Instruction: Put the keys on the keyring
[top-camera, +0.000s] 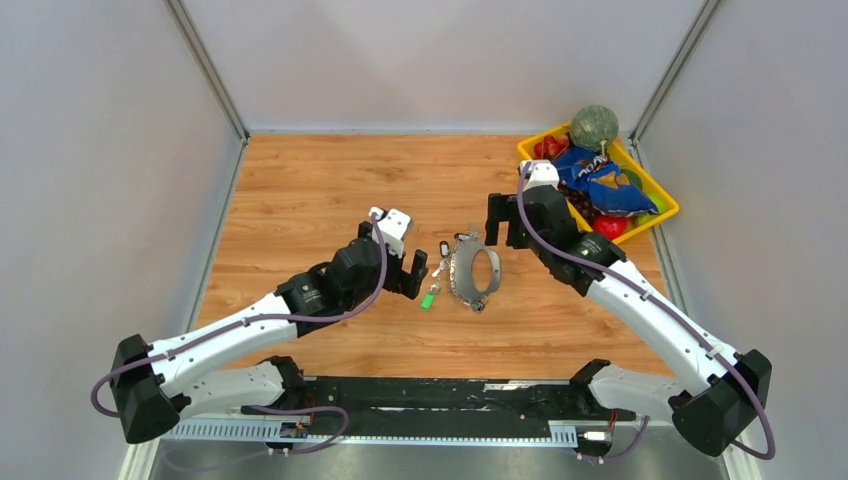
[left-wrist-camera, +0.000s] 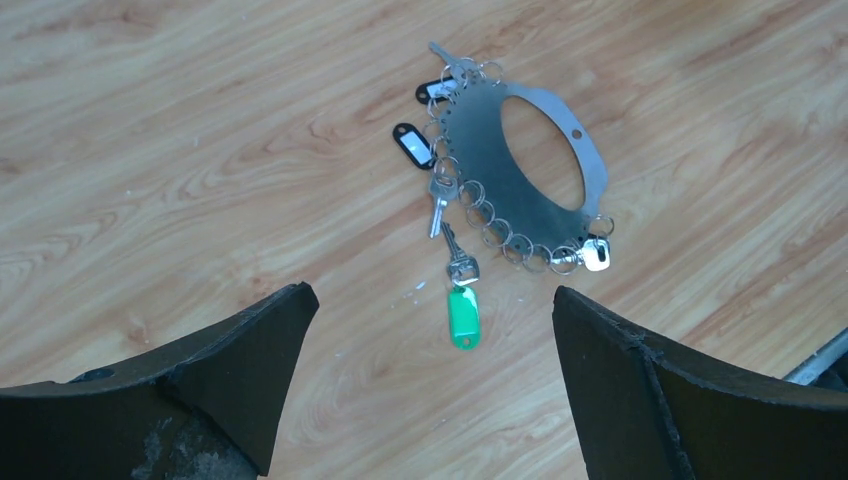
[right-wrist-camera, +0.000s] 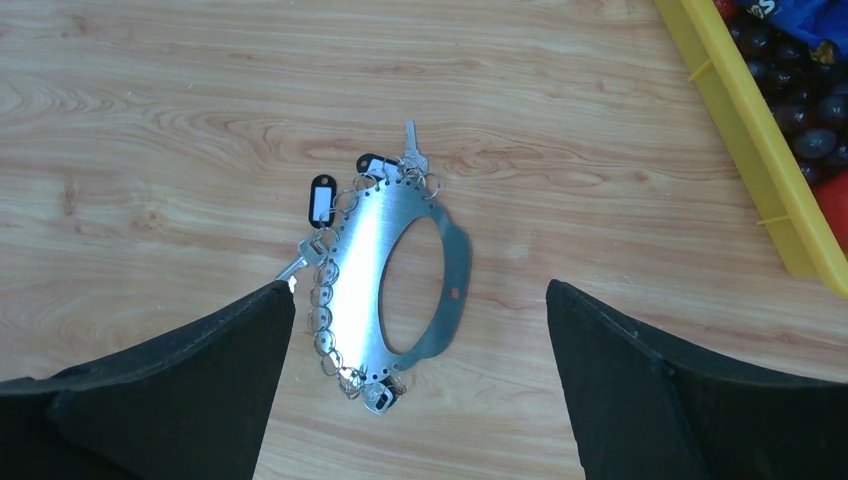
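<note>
The keyring (top-camera: 462, 275) is a flat grey metal hoop with an oval hole, fringed on its left side with small rings, lying mid-table. It also shows in the left wrist view (left-wrist-camera: 478, 140) and the right wrist view (right-wrist-camera: 372, 255). The keys (left-wrist-camera: 459, 268), with a green tag (left-wrist-camera: 462, 317) and a black fob (left-wrist-camera: 412, 143), lie against the hoop's fringed side. Some of them are hooked on. The green tag (top-camera: 428, 299) lies left of the hoop. My left gripper (top-camera: 418, 272) (left-wrist-camera: 430, 292) is open, just left of the tag. My right gripper (top-camera: 506, 240) (right-wrist-camera: 418, 288) is open, above the hoop's far right.
A yellow tray (top-camera: 662, 210) stands at the back right, holding a blue bag (top-camera: 600, 180), a green round fruit (top-camera: 593, 127) and red items. Its rim shows in the right wrist view (right-wrist-camera: 740, 130). Grey walls close in the table on three sides.
</note>
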